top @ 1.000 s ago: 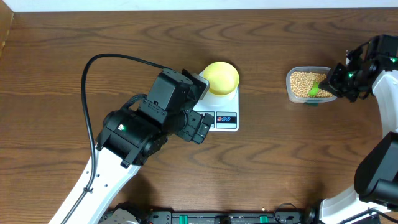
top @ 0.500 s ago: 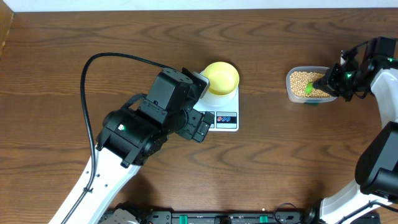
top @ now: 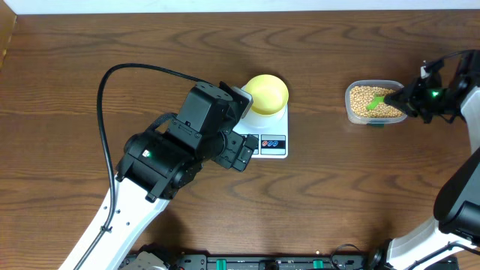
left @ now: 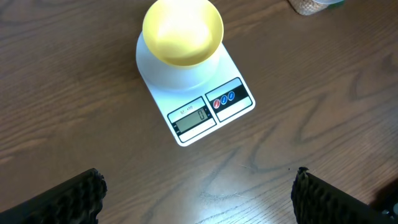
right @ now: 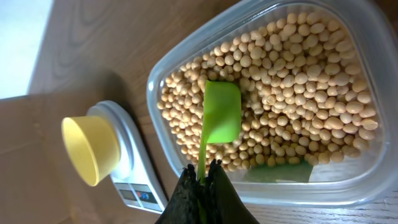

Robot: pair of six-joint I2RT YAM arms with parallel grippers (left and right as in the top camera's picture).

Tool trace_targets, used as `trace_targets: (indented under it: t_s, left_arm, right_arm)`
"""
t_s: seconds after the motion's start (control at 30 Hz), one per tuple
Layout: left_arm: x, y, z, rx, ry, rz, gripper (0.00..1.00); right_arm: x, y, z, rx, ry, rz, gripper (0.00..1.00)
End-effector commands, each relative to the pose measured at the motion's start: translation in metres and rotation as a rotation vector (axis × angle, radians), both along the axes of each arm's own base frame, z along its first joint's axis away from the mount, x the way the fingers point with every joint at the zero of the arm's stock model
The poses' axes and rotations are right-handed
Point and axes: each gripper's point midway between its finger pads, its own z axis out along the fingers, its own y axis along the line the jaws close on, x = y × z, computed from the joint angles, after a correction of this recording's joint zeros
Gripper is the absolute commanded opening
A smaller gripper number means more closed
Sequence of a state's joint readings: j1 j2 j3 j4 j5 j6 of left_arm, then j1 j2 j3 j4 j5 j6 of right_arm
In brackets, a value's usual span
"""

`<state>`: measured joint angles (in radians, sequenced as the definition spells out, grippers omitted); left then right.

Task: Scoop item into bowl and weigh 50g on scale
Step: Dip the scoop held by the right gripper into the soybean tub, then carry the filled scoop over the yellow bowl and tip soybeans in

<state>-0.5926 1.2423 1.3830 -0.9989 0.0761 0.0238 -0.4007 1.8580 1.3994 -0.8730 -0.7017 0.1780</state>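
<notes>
The pale-yellow bowl (top: 267, 94) stands empty on the white scale (top: 272, 142); both also show in the left wrist view, bowl (left: 182, 32) and scale (left: 205, 112). The tan beans (top: 366, 100) fill a clear tub (top: 352, 112) at the right. My right gripper (top: 409, 100) is shut on the handle of a green scoop (right: 222, 112), whose blade lies over the beans (right: 298, 81) in the tub. My left gripper (left: 199, 196) is open and empty, above the table in front of the scale.
The left arm's body (top: 187, 146) covers the scale's left part in the overhead view. Its black cable (top: 105, 112) loops over the table to the left. The scale and bowl show in the right wrist view (right: 93, 149), left of the tub.
My right gripper has turned a little, and the green scoop still lies over the beans. The left arm has not moved.
</notes>
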Motion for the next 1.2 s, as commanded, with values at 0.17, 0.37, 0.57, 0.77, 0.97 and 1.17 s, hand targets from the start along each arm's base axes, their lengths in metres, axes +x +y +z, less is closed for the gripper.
trace_targets:
  t_s: [0.17, 0.37, 0.57, 0.77, 0.97, 1.17]
  left_arm:
    - [0.003, 0.001, 0.011, -0.005, -0.031, 0.001, 0.98]
    - [0.003, 0.001, 0.011, -0.005, -0.031, 0.001, 0.98]
    - [0.003, 0.002, 0.011, 0.001, -0.034, 0.005, 0.98]
    - [0.003, 0.002, 0.011, 0.001, -0.034, 0.005, 0.98]
    - [0.004, 0.002, 0.010, 0.002, -0.032, 0.005, 0.98]
    - [0.004, 0.002, 0.010, 0.001, -0.032, 0.005, 0.98]
  right_arm:
    - [-0.005, -0.015, 0.014, 0.140, -0.069, -0.021, 0.01]
    - [-0.008, -0.021, 0.031, 0.249, -0.135, -0.030, 0.01]
    - [-0.006, -0.011, 0.060, 0.406, -0.230, -0.008, 0.01]
    - [-0.004, 0.005, 0.086, 0.549, -0.306, 0.040, 0.01]
    - [-0.003, 0.039, 0.106, 0.660, -0.348, 0.140, 0.01]
    - [-0.001, 0.083, 0.118, 0.727, -0.351, 0.264, 0.01]
